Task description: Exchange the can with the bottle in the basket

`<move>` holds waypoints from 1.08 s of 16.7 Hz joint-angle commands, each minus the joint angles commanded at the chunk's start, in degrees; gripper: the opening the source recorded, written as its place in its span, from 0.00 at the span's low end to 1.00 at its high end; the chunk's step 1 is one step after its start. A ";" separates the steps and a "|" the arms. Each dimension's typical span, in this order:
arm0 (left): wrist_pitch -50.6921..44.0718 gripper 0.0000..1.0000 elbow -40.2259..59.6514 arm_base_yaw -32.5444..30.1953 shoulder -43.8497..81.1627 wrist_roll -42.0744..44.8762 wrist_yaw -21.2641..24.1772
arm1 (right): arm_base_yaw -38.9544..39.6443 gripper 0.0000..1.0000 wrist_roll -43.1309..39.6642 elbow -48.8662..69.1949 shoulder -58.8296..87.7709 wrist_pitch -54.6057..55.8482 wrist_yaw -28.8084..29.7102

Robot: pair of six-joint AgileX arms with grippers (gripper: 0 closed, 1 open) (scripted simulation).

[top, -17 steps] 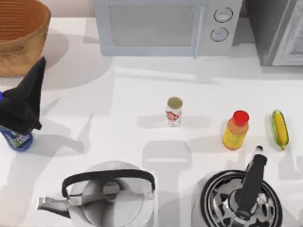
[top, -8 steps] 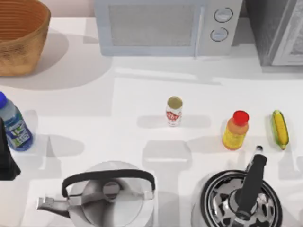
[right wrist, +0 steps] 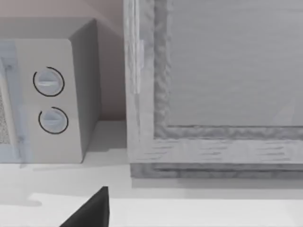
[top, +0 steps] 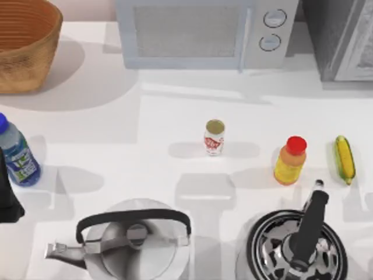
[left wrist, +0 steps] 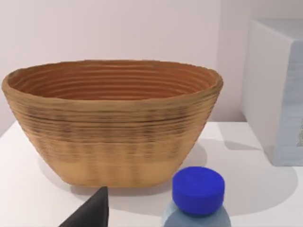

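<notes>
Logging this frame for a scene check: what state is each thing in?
bottle: upright, capped, on the table outside the basket
basket: upright, nothing seen inside
can: upright, mid-table
yellow-orange bottle: upright, capped
corn: lying flat
microwave: door closed

Left wrist view from my station: the wicker basket stands upright on the white bench, its ribbed interior visible. The bottle, blue cap uppermost, stands nearer the camera. One dark fingertip of my left gripper shows beside it. A grey appliance flanks the basket.
</notes>
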 joint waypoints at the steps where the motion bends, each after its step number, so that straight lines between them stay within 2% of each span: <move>1: 1.09 1.00 -0.02 0.08 1.21 0.03 0.01 | 0.00 1.00 0.00 0.00 0.00 0.00 0.00; 6: 14.58 1.00 -0.23 0.50 16.20 0.31 0.67 | 0.00 1.00 0.00 0.00 0.00 0.00 0.00; 18: 63.56 1.00 -0.67 1.72 75.89 1.28 3.18 | 0.00 1.00 0.00 0.00 0.00 0.00 0.00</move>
